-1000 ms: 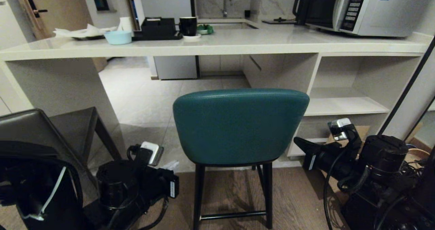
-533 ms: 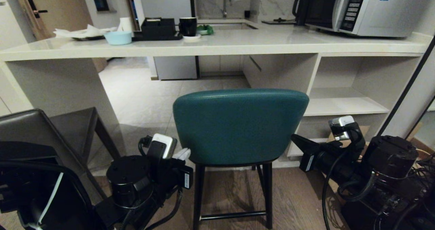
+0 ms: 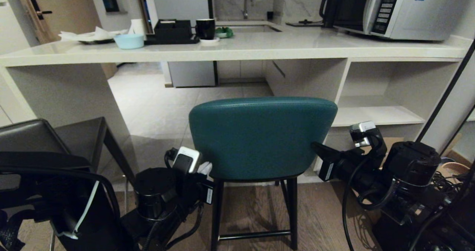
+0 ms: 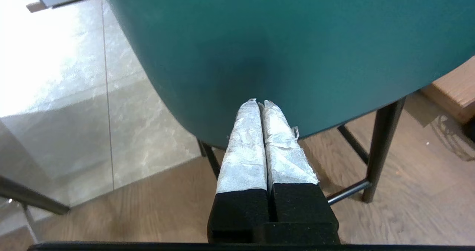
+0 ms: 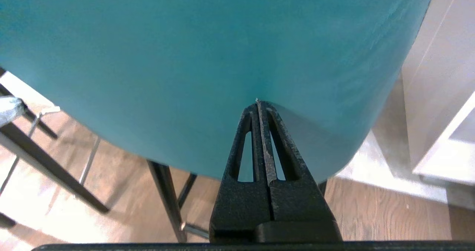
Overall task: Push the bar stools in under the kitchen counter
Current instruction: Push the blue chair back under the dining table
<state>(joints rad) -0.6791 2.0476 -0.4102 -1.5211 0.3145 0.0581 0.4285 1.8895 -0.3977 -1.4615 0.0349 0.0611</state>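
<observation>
While the counter (image 3: pixel 237 49) spans the far side with a microwave (image 3: pixel 400 8) on it, the teal stool (image 3: pixel 261 136) stands just before it on the wood floor, not yet under the slab. At far left sits the grey stool (image 3: pixel 55 138). Both claws are closed and empty, tips against the teal back: left gripper (image 4: pixel 260 103) low on its left side, right gripper (image 5: pixel 257 102) low on its right.

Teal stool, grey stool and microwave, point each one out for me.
Teal stool (image 3: pixel 261 136), head view, middle of its backrest.
Grey stool (image 3: pixel 79 132), head view, its square seat.
Microwave (image 3: pixel 426 15), head view, its silver side panel.
</observation>
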